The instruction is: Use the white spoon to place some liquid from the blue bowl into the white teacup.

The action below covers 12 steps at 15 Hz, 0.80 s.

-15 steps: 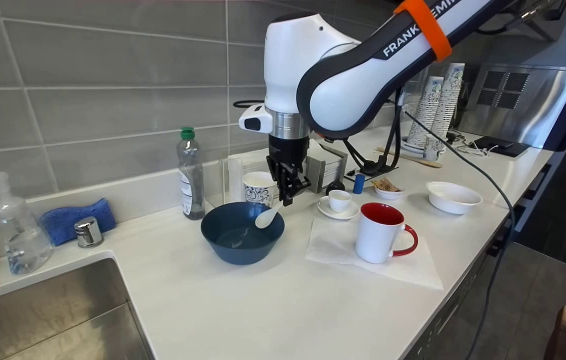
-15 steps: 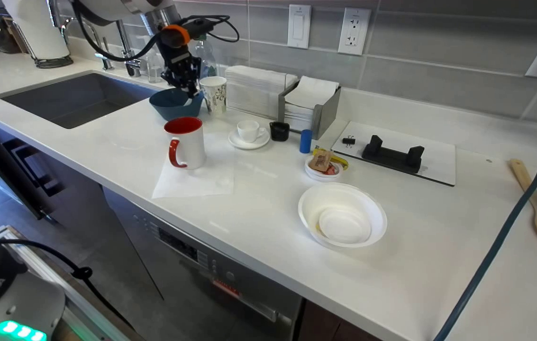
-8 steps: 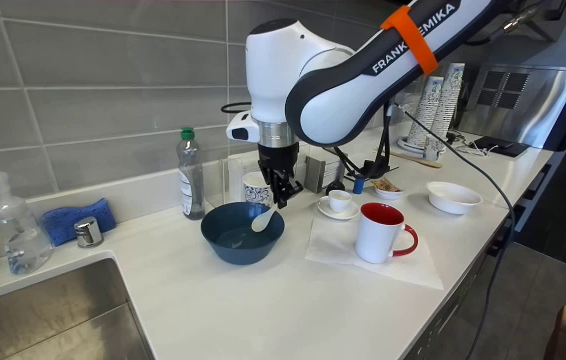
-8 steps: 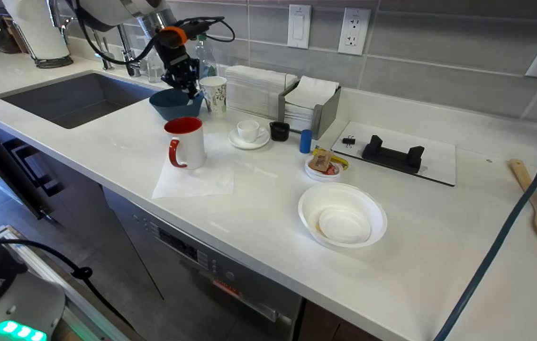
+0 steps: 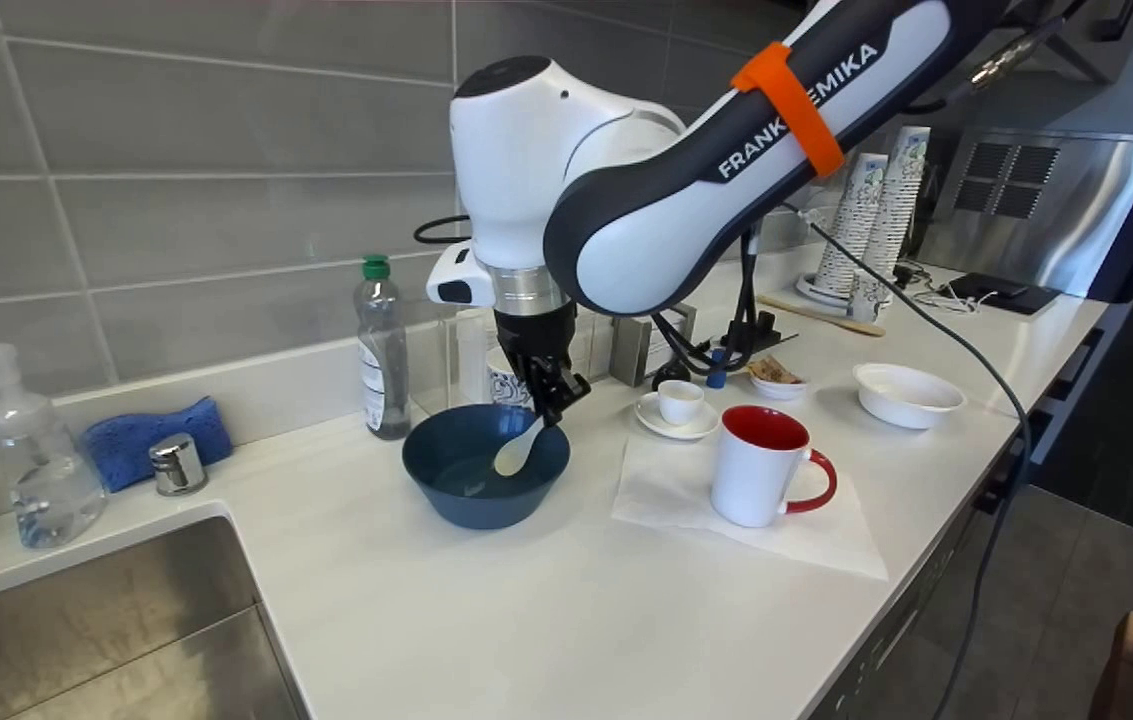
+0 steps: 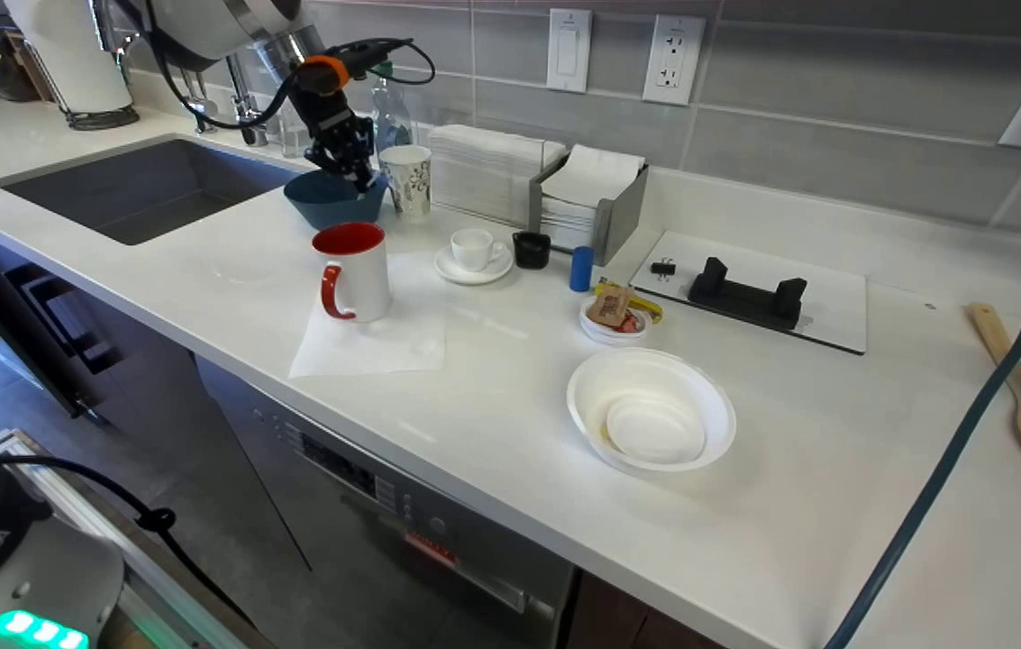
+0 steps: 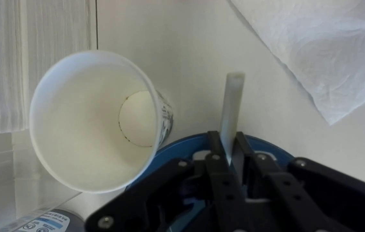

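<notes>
Wrist view: white spoon (image 7: 232, 109) between the jaws.

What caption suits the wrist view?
Gripper over the blue bowl, holding the white spoon by its handle, patterned cup alongside.

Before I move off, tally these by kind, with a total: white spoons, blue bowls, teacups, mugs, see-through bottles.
White spoon: 1, held in the gripper
Blue bowl: 1
Teacup: 1
Mug: 1
See-through: 2, green-capped bottle and pump bottle
Total: 6

A kitchen: 1 sink (image 6: 159, 187), 1 dishwasher (image 6: 375, 541), 1 blue sponge (image 5: 131, 445).
</notes>
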Tool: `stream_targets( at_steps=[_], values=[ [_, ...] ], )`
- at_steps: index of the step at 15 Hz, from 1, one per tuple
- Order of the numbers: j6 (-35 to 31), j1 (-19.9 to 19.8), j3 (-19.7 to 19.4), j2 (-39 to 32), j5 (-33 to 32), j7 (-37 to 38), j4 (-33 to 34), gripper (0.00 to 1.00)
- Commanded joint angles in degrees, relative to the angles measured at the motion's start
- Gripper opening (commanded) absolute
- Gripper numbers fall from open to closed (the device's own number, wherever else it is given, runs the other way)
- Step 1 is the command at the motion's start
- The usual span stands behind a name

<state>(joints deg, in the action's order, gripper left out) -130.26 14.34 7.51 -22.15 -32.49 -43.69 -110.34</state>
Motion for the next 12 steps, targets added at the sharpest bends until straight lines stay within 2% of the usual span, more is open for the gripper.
stream_targets(
  at_steps=[1,12],
  values=[
    [2.2,0.6,0.4,-2.6,-2.5,1.8,3.1,0.03],
    [1.7,-0.4,1.7,-4.0,0.4,0.5,4.0,0.03]
  ],
)
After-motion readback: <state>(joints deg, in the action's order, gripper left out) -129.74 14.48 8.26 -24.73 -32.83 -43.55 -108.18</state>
